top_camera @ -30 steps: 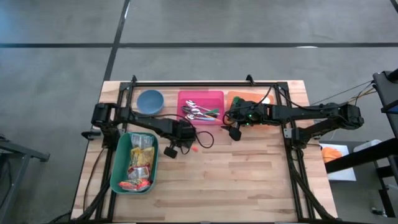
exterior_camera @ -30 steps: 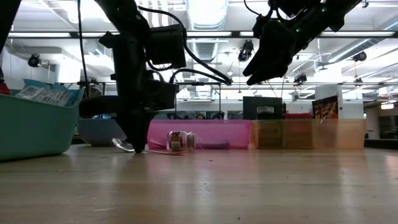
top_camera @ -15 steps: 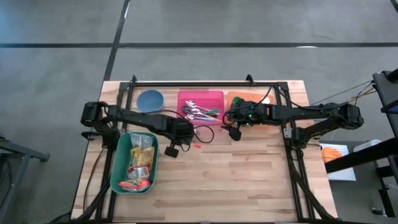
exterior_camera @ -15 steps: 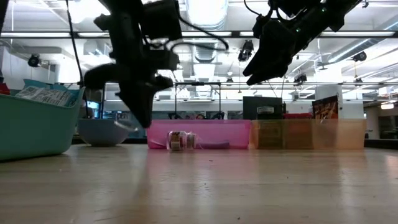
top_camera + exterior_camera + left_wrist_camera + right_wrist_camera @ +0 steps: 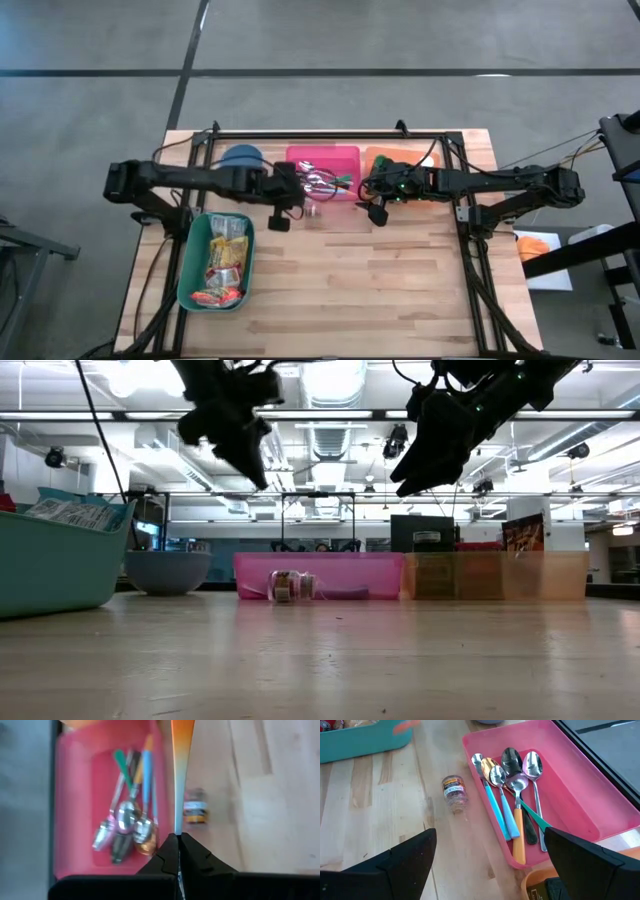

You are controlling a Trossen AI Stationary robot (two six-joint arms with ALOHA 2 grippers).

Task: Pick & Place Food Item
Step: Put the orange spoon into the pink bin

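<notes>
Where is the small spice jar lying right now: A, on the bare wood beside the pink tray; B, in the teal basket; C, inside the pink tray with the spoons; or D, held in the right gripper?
A: the small spice jar lies on its side on the wooden table, just outside the pink tray that holds the spoons.

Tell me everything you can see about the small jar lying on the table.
The small jar lies on its side on the bare wooden table, close beside the pink tray but outside it. It looks clear, with brownish contents and a label with an orange band around it. Neither hand touches it.
</notes>
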